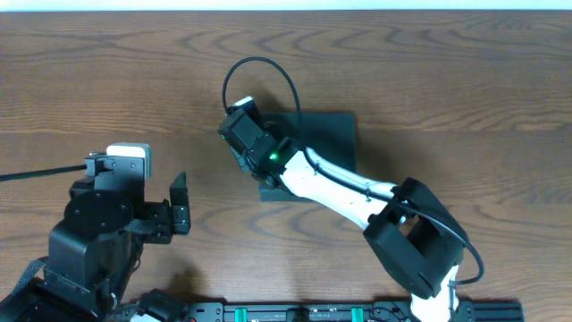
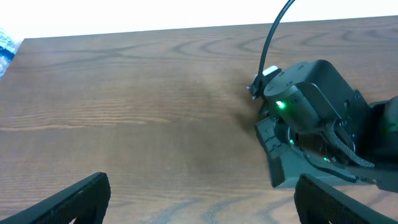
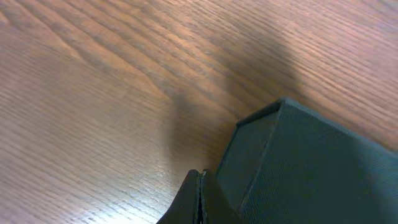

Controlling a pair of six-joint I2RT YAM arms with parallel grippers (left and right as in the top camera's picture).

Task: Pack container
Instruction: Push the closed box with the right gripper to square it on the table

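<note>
Right gripper (image 3: 199, 174), jaws clenched empty, sits by the dark cardboard box (image 1: 331, 143) corner; left gripper (image 1: 180, 204) hangs released over bare desk (image 1: 447, 72).

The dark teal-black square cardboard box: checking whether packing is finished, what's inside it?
Nothing inside shows. The dark teal-black cardboard box looks closed: only its matte top and one side wall show; the right arm covers part overhead.

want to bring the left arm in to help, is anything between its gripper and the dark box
No loose object: only wood table lies between the left gripper and the dark box. The right arm's wrist covers the box's side facing it, with the right gripper shut at that corner.
</note>
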